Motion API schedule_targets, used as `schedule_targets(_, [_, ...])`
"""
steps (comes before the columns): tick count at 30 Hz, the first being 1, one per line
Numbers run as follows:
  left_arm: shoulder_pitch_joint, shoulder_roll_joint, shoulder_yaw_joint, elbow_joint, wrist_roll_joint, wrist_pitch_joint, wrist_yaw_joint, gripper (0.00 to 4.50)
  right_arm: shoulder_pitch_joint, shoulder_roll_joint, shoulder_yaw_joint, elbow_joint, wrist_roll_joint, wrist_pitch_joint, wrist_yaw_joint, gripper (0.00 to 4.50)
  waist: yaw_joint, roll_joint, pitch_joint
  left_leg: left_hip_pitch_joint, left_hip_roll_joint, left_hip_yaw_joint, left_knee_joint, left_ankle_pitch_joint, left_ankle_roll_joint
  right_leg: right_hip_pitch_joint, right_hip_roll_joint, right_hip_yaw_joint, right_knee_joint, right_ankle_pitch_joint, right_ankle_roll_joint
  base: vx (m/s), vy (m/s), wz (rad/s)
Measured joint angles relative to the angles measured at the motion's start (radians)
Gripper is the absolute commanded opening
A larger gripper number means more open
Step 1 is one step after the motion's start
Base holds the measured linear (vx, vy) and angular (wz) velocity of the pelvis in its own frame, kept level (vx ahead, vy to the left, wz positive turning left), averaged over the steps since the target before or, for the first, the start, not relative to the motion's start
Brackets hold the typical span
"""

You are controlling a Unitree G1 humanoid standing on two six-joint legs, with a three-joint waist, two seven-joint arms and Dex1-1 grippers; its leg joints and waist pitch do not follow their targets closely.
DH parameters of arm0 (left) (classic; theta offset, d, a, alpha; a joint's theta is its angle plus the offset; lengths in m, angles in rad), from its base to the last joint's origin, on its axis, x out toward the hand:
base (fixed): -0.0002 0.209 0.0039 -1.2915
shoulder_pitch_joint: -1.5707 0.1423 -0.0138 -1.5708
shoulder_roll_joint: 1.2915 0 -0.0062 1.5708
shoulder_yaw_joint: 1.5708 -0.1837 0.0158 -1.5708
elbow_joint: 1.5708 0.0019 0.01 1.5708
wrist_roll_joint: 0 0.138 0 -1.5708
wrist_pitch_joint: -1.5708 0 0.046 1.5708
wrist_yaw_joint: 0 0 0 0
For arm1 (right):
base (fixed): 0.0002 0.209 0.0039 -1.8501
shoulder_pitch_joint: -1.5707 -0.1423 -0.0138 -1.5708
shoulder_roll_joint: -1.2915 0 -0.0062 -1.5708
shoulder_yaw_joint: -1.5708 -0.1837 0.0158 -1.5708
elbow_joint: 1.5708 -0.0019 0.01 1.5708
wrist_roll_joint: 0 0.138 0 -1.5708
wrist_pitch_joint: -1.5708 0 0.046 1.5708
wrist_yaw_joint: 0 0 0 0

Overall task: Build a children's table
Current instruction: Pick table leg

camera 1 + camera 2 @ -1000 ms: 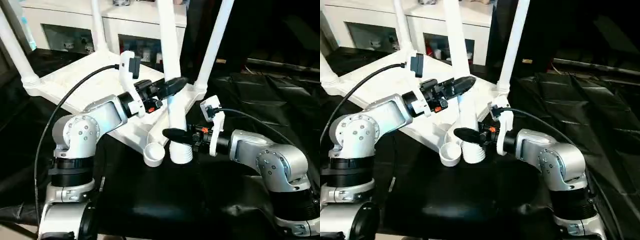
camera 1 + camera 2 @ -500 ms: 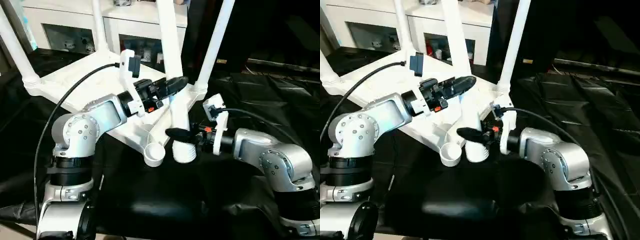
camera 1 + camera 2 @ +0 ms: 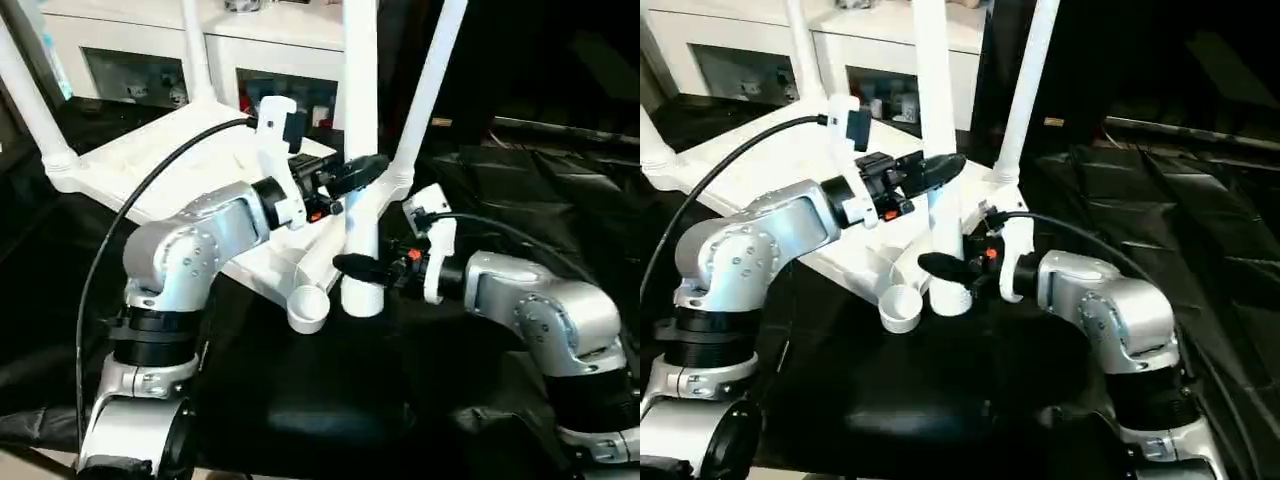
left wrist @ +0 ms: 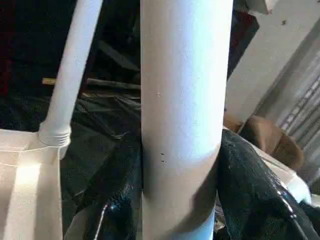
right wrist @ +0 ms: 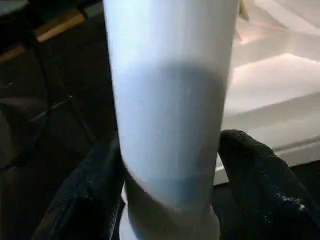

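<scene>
The white tabletop lies upside down and tilted on black cloth, with three legs standing up from its corners. A loose fourth leg stands nearly upright, its threaded end just beside the empty near corner socket. My left gripper is shut on this leg at mid-height; in the left wrist view the leg sits tight between the black fingers. My right gripper is around the leg's lower part, just above the threaded end, as the right wrist view of the leg shows.
A white cabinet with glass doors stands behind the tabletop. Crinkled black cloth covers the surface on the right and in front. A black cable arcs over my left arm.
The held leg has swung from leaning to nearly upright. My left arm moved slightly right with it. The leg's lower end stays beside the empty socket.
</scene>
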Motion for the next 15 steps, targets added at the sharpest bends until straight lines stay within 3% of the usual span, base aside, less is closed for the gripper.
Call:
schedule_targets(12, [-0.001, 0.015, -0.048, 0.004, 0.023, -0.023, -0.046, 1.82, -0.037, 0.035, -0.007, 0.033, 0.002, 0.047, -0.04, 3.05, -0.001, 0.0, 0.0, 0.0, 0.0, 0.0, 0.0, 0.0, 0.0, 0.0, 0.0, 0.0, 0.0, 0.0, 0.0, 0.0, 0.0, 0.0])
schedule_targets(15, [-0.001, 0.016, -0.058, 0.004, 0.027, -0.023, -0.048, 1.82, -0.037, 0.035, -0.007, 0.034, 0.002, 0.047, -0.04, 2.71, -0.001, 0.0, 0.0, 0.0, 0.0, 0.0, 0.0, 0.0, 0.0, 0.0, 0.0, 0.0, 0.0, 0.0, 0.0, 0.0, 0.0, 0.0])
